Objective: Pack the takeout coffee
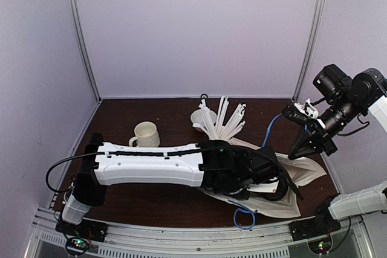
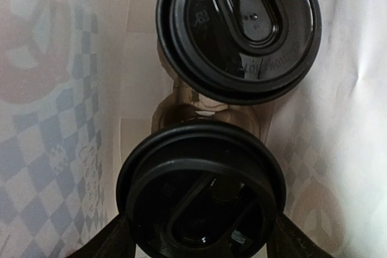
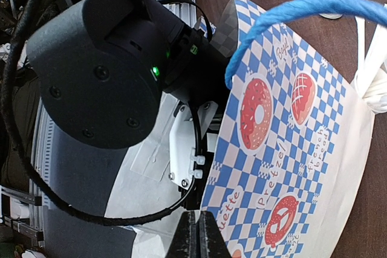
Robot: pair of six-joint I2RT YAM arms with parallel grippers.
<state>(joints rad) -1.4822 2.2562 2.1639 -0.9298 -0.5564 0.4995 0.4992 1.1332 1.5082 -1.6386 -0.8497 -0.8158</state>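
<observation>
The left gripper (image 2: pixel 199 241) is inside the paper bag (image 2: pixel 54 119). Its dark fingers (image 2: pixel 106 240) are set against either side of the near takeout cup (image 2: pixel 199 197), just under the rim of its black lid. That reads as a grasp, though the lid hides the contact itself. The lid faces the wrist, so the cup's long axis runs straight away from the gripper, in line with the fingers. Directly beyond it, with rims almost touching, sits the far takeout cup (image 2: pixel 239 28), also lidded, with bag wall on both flanks. The left arm is the one on the job, and what remains looks like letting go and backing out along that same axis. The right gripper (image 3: pixel 193 234) is clenched outside the bag with nothing visible between its tips. The bag's blue handle (image 3: pixel 302 13) arcs across ahead of it.
</observation>
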